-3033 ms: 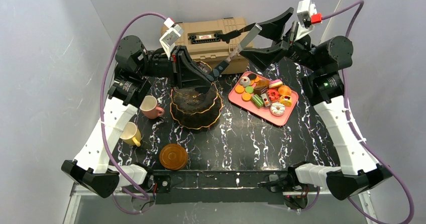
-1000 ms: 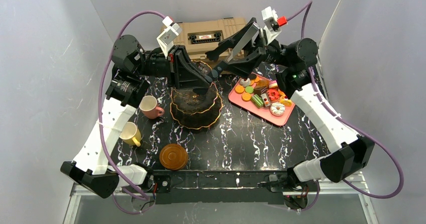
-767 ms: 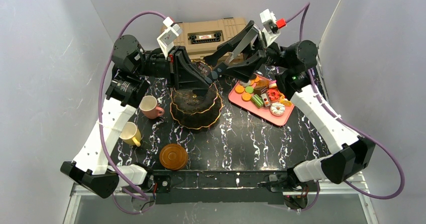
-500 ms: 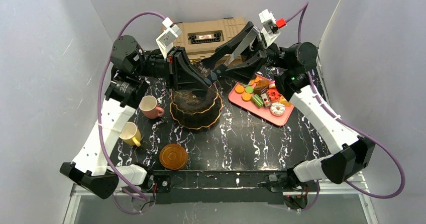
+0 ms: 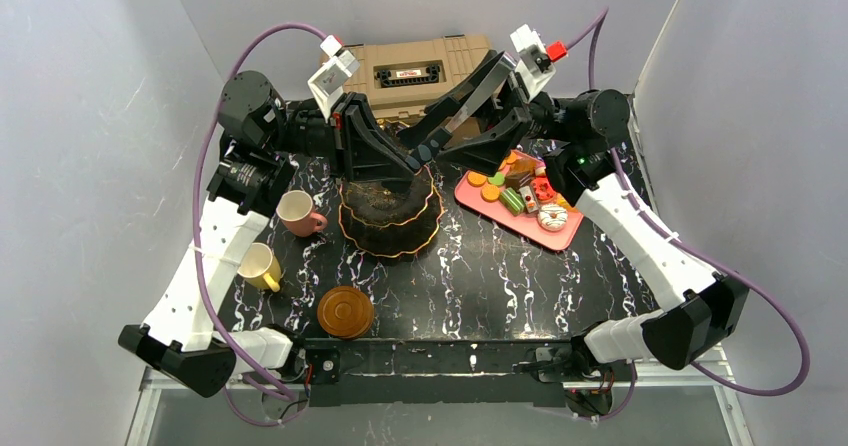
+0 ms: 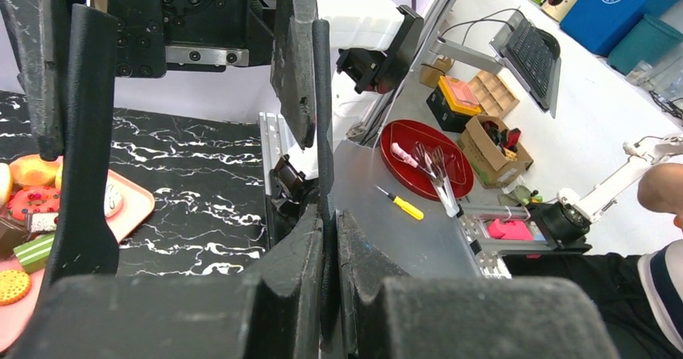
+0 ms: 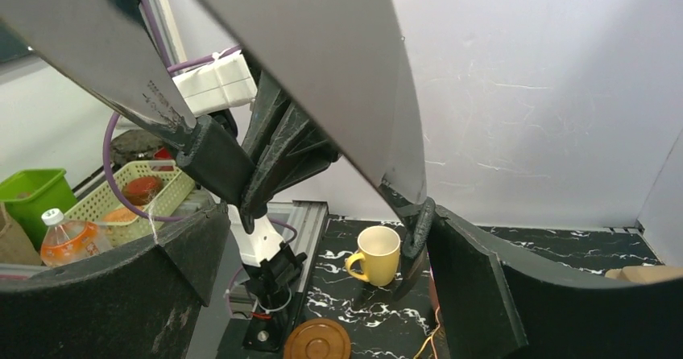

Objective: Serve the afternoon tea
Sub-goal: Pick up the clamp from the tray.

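Observation:
The black three-tier stand [image 5: 392,218] with gold rims is at the table's left centre. My left gripper [image 5: 412,162] is shut on a black end of the metal tongs above it, which the left wrist view shows pinched between the pads [image 6: 329,218]. My right gripper [image 5: 420,144] is open right beside it. In the right wrist view [image 7: 326,218] the tongs lie between its open fingers. Pastries [image 5: 525,191] fill a pink tray [image 5: 470,198]. A pink cup [image 5: 298,213], a yellow cup [image 5: 260,266] and a brown saucer [image 5: 346,312] stand at the left front.
The tan toolbox [image 5: 410,71] sits at the back, just behind both grippers. White walls close in the left, right and back. The two arms cross above the stand, and the pastry tray lies under the right forearm.
The right arm has swung left from over the tray and toolbox, and its open jaws are now around the metal tongs. The left gripper and stand have stayed put.

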Motion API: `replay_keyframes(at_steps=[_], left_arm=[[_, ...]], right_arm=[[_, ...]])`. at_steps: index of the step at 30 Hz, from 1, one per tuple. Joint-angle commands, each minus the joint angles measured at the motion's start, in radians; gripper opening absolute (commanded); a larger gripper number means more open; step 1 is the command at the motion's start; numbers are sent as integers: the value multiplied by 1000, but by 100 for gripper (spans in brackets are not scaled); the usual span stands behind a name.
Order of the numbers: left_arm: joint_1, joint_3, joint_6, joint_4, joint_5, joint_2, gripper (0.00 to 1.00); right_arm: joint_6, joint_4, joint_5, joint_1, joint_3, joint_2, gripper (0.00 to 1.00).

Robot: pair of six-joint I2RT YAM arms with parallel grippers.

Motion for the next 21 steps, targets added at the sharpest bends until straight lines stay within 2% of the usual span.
replay_keyframes(at_steps=[1, 9, 13, 21], left_arm=[[29, 12, 64, 32, -71, 26, 0], [36, -11, 226, -44, -137, 17, 0], [41, -22, 257, -44, -193, 21, 0], [40, -46, 321, -43, -293, 14, 0]], right_arm=[[36, 9, -128, 43, 23, -54, 98], [81, 53, -110, 46, 28, -49, 98], [128, 118, -89, 45, 0, -46, 98], [128, 114, -12, 51, -28, -34, 98]])
